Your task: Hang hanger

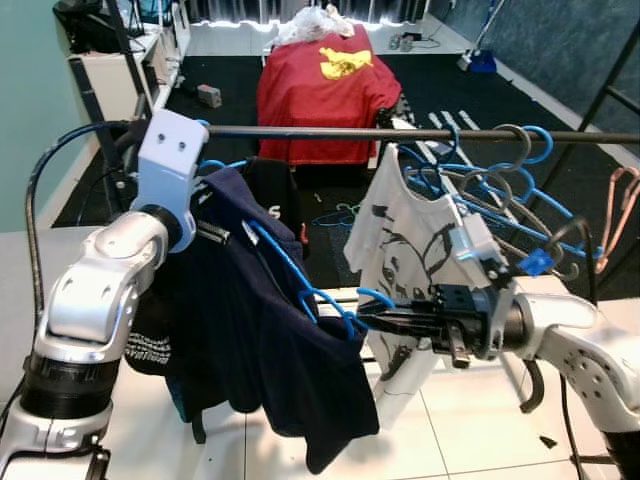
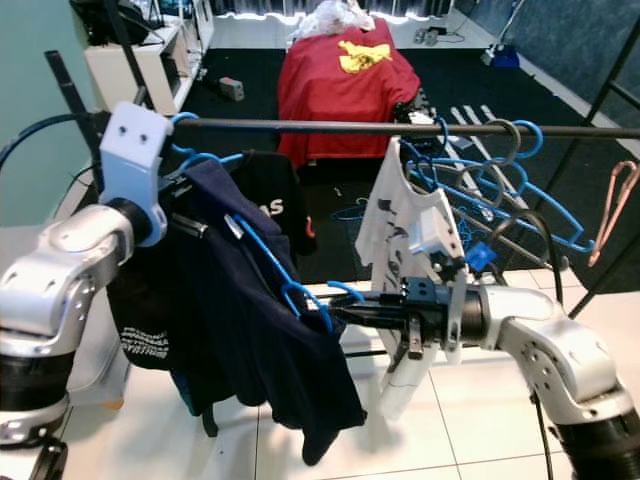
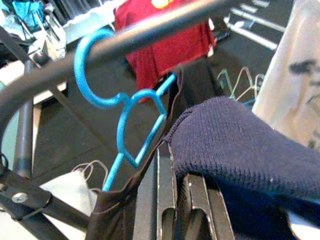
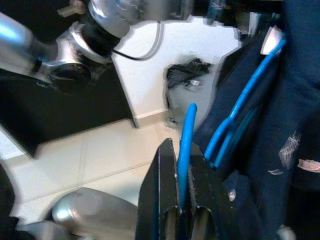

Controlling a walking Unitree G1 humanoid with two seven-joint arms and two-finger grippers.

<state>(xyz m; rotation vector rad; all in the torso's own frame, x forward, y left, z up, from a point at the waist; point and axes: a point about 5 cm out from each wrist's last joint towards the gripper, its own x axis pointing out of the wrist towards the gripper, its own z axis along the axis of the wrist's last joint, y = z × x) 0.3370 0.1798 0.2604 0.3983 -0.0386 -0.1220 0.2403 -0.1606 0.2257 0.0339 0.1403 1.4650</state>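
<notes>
A navy garment [image 1: 270, 340] hangs on a blue hanger [image 1: 285, 265] that slopes down from left to right, below the black rail [image 1: 300, 131]. My right gripper [image 1: 362, 318] is shut on the hanger's hook [image 4: 185, 145], which sticks up between its fingers. My left gripper [image 3: 175, 200] is just under the rail at the left, shut on the garment's upper shoulder [image 3: 235, 135], and the knit fabric drapes over its fingers. A second blue hanger [image 3: 100, 75] with a black garment is hooked on the rail right in front of the left gripper.
A white printed T-shirt [image 1: 405, 240] hangs mid-rail, with several blue and grey empty hangers [image 1: 500, 180] to its right and a pink one [image 1: 620, 210] at the far right. A red-covered object [image 1: 320, 85] stands behind. White tile floor [image 1: 470, 430] lies below.
</notes>
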